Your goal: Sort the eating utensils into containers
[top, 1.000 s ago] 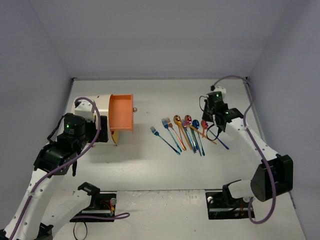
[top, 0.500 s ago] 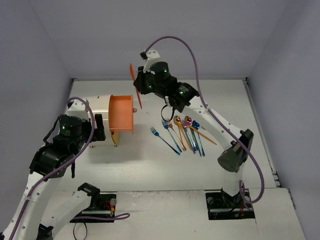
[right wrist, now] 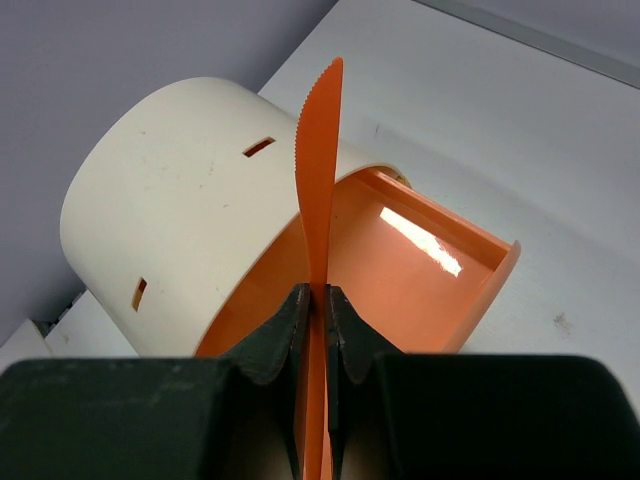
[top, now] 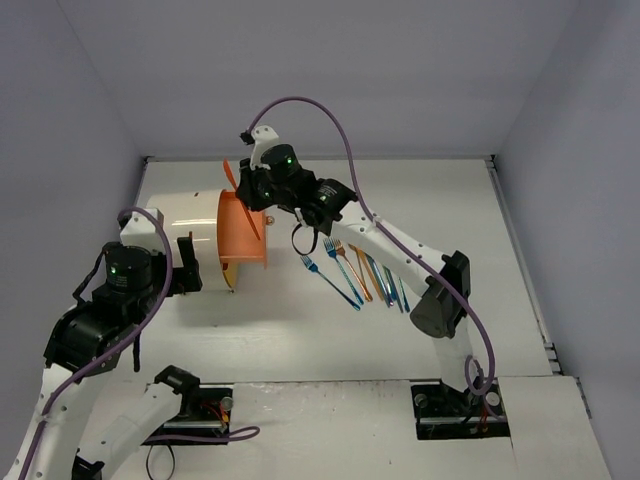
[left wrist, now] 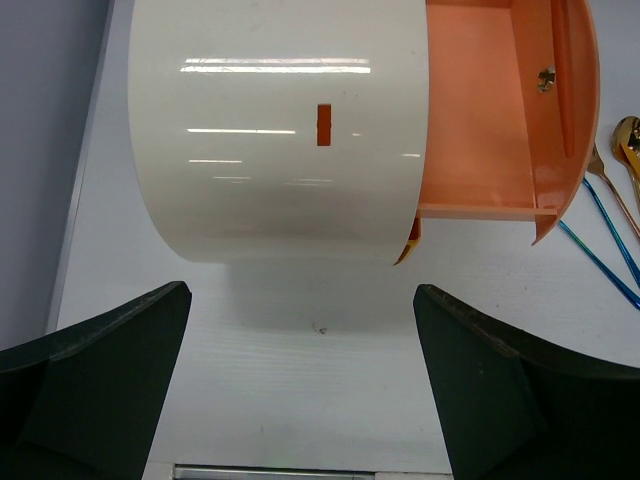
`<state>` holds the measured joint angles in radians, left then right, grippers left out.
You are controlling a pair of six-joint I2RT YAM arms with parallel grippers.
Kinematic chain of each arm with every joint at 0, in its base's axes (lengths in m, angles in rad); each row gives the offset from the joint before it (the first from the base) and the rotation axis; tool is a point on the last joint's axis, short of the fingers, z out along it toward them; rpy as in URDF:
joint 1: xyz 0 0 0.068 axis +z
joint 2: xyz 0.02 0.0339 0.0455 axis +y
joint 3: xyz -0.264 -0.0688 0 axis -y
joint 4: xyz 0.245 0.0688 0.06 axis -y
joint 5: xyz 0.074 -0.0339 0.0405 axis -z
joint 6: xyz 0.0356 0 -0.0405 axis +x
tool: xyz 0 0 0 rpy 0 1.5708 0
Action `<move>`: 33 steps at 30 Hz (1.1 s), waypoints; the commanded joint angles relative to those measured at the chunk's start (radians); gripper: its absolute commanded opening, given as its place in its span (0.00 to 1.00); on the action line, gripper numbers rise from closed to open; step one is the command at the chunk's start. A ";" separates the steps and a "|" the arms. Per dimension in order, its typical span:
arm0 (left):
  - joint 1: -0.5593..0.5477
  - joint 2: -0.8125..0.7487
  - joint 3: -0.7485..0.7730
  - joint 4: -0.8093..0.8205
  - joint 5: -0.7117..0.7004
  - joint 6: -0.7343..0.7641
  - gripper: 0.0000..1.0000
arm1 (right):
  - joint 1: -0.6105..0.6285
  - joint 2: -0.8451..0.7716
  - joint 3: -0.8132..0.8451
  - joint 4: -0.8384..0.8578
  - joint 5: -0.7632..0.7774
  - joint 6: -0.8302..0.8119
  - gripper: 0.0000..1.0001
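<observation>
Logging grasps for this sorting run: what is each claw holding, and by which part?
The right claw pinches the orange knife by its handle, serrated blade pointing out toward the open drawer. The left claw is open, holding nothing.

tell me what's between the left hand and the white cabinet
Nothing but bare table, seen in the left wrist view: the open left hand faces the cabinet across it.

Light: bright, even, cast from overhead | Glare: streaks seen on the cabinet (left wrist: 280, 150), a patch on the drawer (right wrist: 420, 240) floor | Shadow: soft, thrown on the tabletop (left wrist: 300, 340) under it | Focus: sharp
</observation>
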<state>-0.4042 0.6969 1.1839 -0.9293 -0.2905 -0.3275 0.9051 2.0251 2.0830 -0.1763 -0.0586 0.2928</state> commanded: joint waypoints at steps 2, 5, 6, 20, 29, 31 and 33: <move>0.007 0.007 0.034 0.020 -0.021 -0.028 0.93 | 0.021 -0.041 0.002 0.097 0.017 0.031 0.00; 0.007 0.009 0.032 0.020 -0.019 -0.031 0.93 | 0.028 -0.033 -0.014 0.101 0.033 0.020 0.00; 0.006 0.010 0.031 0.020 -0.019 -0.032 0.93 | 0.028 -0.032 -0.026 0.101 0.041 0.016 0.00; 0.007 0.019 0.037 0.022 -0.018 -0.010 0.93 | 0.048 -0.104 -0.156 0.098 0.110 -0.059 0.41; 0.006 0.037 0.051 0.025 -0.014 -0.004 0.93 | 0.026 -0.304 -0.298 0.098 0.288 -0.117 0.49; 0.007 0.039 0.052 0.026 -0.015 -0.004 0.93 | 0.000 -0.361 -0.371 0.098 0.324 -0.109 0.50; 0.005 0.039 0.054 0.026 -0.013 -0.004 0.93 | -0.045 -0.420 -0.480 0.096 0.334 -0.081 0.50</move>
<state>-0.4042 0.7183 1.1908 -0.9390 -0.2928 -0.3439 0.9321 1.7604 1.7252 -0.1314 0.1639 0.2012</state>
